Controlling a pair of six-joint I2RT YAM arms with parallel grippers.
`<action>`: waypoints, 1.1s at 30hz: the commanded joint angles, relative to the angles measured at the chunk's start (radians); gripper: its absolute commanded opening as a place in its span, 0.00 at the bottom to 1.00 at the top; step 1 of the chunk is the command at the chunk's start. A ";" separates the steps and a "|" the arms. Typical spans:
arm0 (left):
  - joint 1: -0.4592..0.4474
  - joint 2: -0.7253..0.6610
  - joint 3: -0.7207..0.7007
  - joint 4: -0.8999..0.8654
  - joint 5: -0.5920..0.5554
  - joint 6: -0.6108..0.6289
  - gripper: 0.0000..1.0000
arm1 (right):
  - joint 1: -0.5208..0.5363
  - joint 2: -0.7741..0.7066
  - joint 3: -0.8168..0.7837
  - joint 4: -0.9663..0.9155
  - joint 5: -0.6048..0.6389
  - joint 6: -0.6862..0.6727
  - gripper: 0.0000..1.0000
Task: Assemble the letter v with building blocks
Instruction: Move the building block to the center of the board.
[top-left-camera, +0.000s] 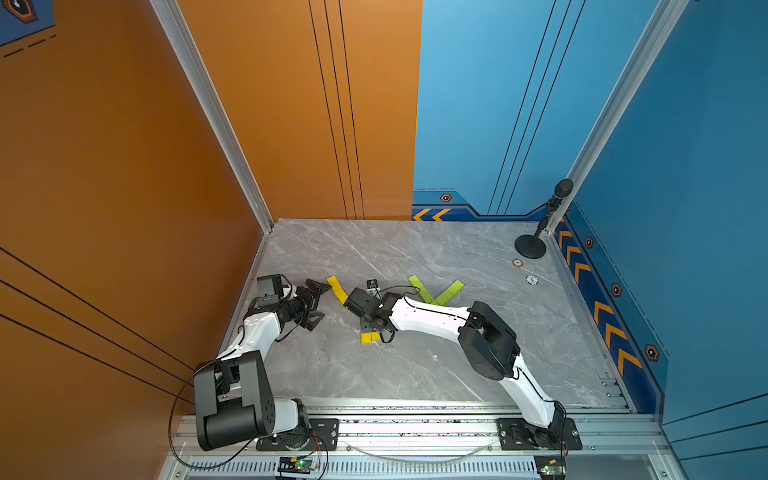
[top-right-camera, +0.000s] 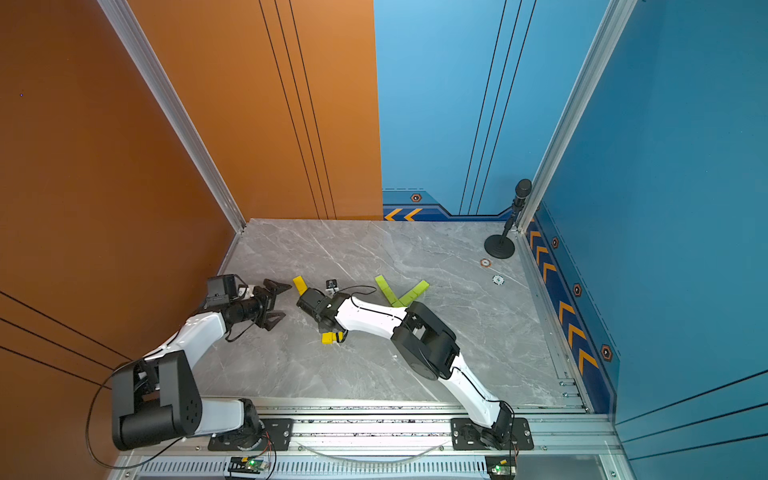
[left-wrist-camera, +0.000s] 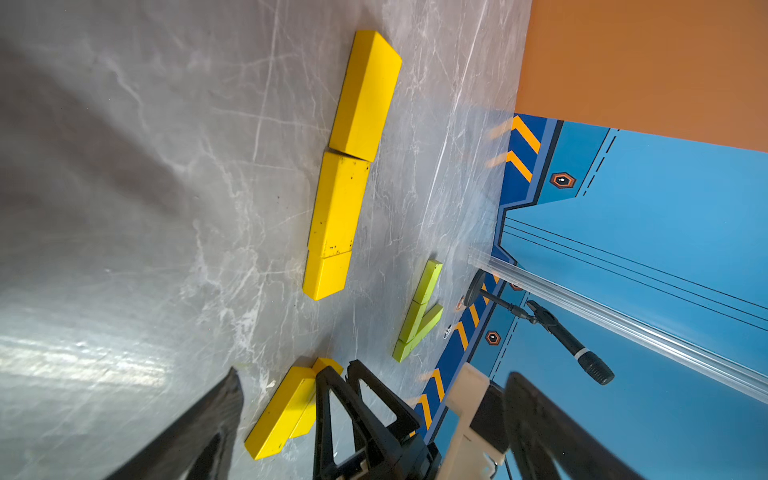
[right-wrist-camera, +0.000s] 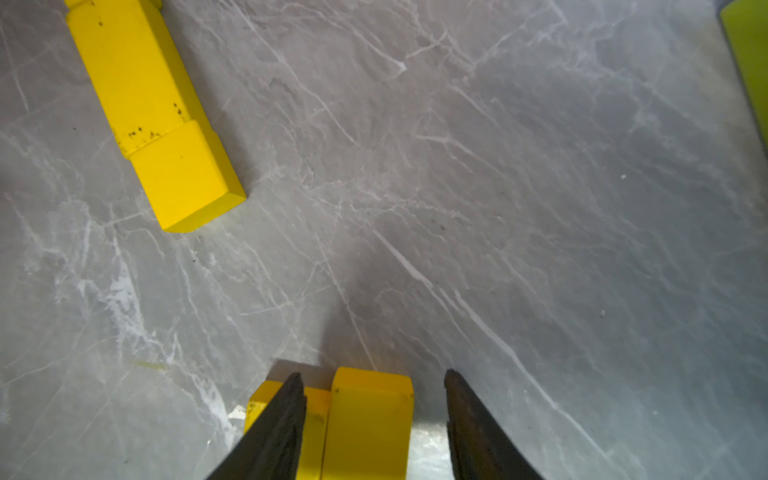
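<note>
A row of yellow building blocks (top-left-camera: 337, 289) (top-right-camera: 300, 284) (left-wrist-camera: 338, 203) (right-wrist-camera: 153, 104) lies end to end on the marble table (top-left-camera: 415, 365). A lime-green V of blocks (top-left-camera: 434, 291) (top-right-camera: 401, 293) (left-wrist-camera: 419, 316) lies further right. Two more yellow blocks (top-left-camera: 368, 337) (top-right-camera: 328, 337) (left-wrist-camera: 282, 415) (right-wrist-camera: 368, 424) lie side by side under my right wrist. My right gripper (right-wrist-camera: 373, 372) points down at them, open. One finger overlaps the narrower block, and the other stands clear of the wider one. My left gripper (top-left-camera: 325, 302) (top-right-camera: 286, 301) (left-wrist-camera: 374, 376) hovers wide open and empty, left of the yellow row.
A microphone on a round stand (top-left-camera: 530, 246) occupies the back right corner. Two small round discs (top-left-camera: 517, 262) (top-left-camera: 532, 280) lie near it. Orange and blue walls enclose the table on three sides, and a metal rail (top-left-camera: 415, 428) runs along the front.
</note>
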 joint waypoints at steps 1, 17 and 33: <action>-0.010 0.032 0.035 0.023 -0.024 -0.004 0.98 | 0.002 0.008 -0.009 -0.038 0.015 0.012 0.54; -0.104 0.371 0.183 0.250 -0.133 -0.081 0.98 | -0.009 -0.032 -0.087 -0.012 0.014 0.000 0.52; -0.129 0.457 0.207 0.241 -0.147 -0.062 0.98 | -0.030 -0.078 -0.143 0.031 0.007 -0.003 0.52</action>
